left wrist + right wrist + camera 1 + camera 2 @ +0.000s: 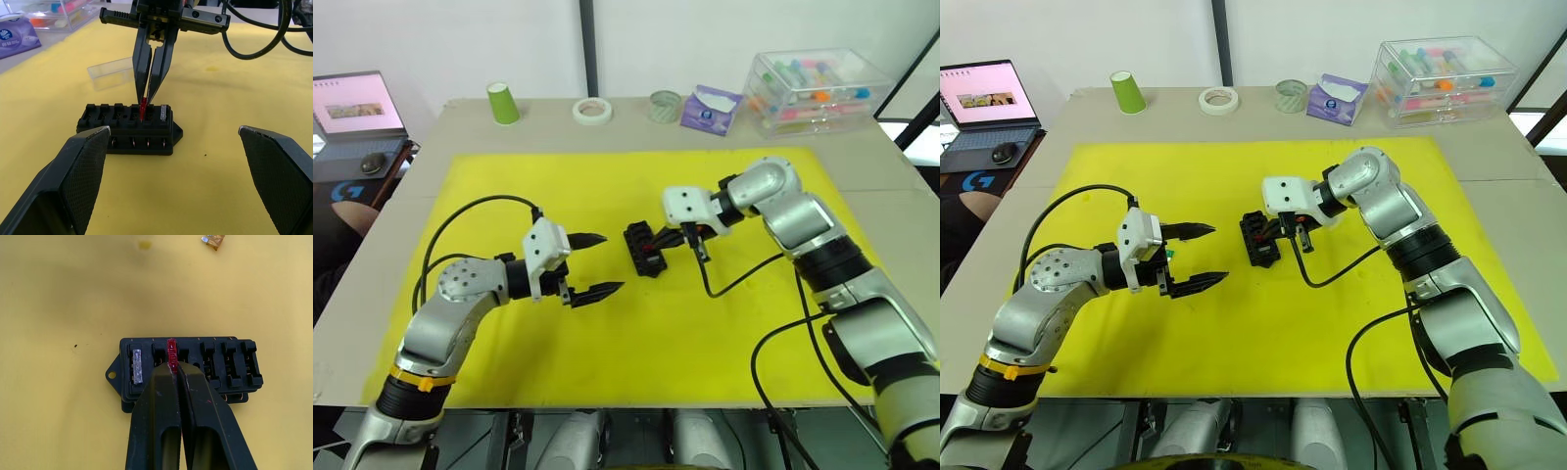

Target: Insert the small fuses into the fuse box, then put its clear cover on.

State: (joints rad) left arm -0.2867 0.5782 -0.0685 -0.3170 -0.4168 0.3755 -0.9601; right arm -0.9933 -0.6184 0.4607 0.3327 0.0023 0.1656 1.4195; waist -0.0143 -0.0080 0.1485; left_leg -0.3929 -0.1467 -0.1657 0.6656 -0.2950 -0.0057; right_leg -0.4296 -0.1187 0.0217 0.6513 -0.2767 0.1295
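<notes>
The black fuse box (642, 251) lies mid-mat on the yellow sheet. My right gripper (175, 368) is shut on a red fuse (172, 350), holding it upright in a slot of the box's near row. A grey fuse (137, 366) sits in the end slot beside it. An orange-brown fuse (213, 240) lies loose on the mat beyond the box. The clear cover (110, 73) rests on the mat to the right of the box. My left gripper (592, 264) hovers open just left of the box, nothing between its fingers (83, 166).
Along the table's back edge stand a clear bin (818, 88) of coloured tubes, a tissue pack (710, 108), two tape rolls (592, 110) and a green cup (502, 103). A laptop (357, 108) sits at the far left. Cables trail from both wrists.
</notes>
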